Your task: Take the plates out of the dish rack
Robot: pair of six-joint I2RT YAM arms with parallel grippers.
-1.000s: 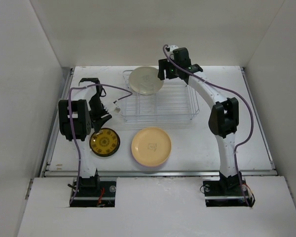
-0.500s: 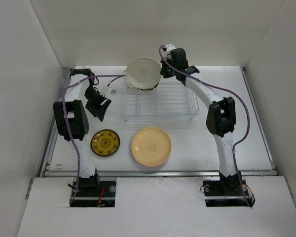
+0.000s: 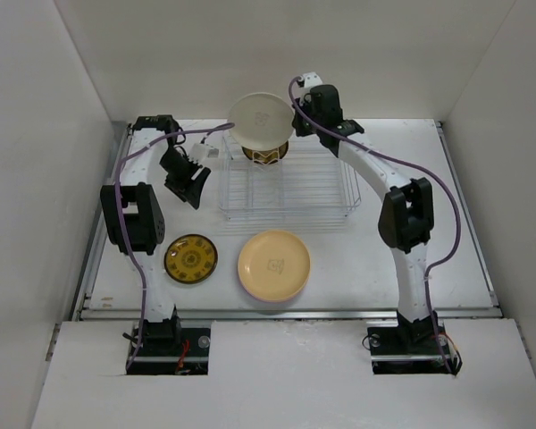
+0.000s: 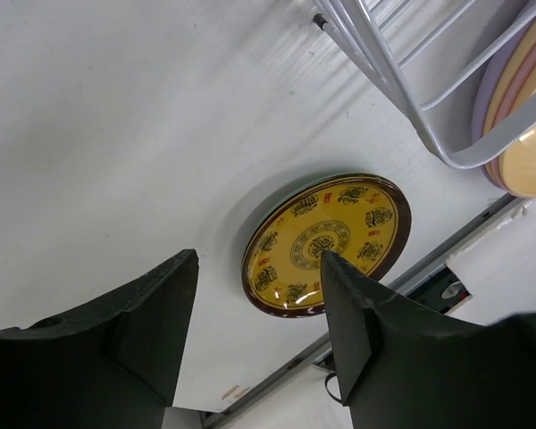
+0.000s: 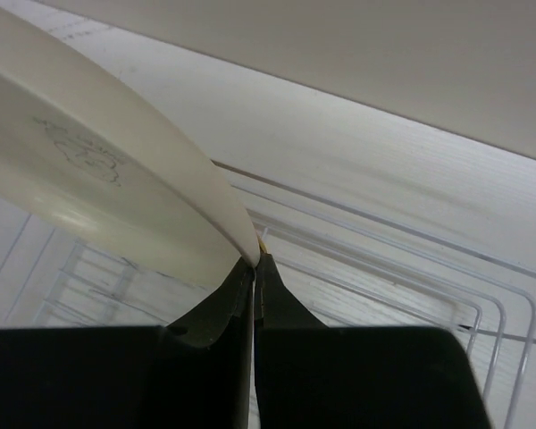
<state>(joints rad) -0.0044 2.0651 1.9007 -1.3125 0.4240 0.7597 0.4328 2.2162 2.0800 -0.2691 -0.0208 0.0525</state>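
My right gripper is shut on the right rim of a cream plate, which hangs tilted above the back of the dish rack. Below it, a small dark plate with a yellow pattern stands in the rack. My left gripper hovers open and empty just left of the rack. Another dark plate with a yellow pattern lies flat on the table. A stack topped by an orange-yellow plate lies in front of the rack.
White walls close in the table at the back and on both sides. A metal rail runs along the near edge. Purple cables trail along both arms.
My right gripper has shut on the cream plate's rim and lifted it up and back out of the rack. My left arm has swung from the yellow plate toward the rack's left side.
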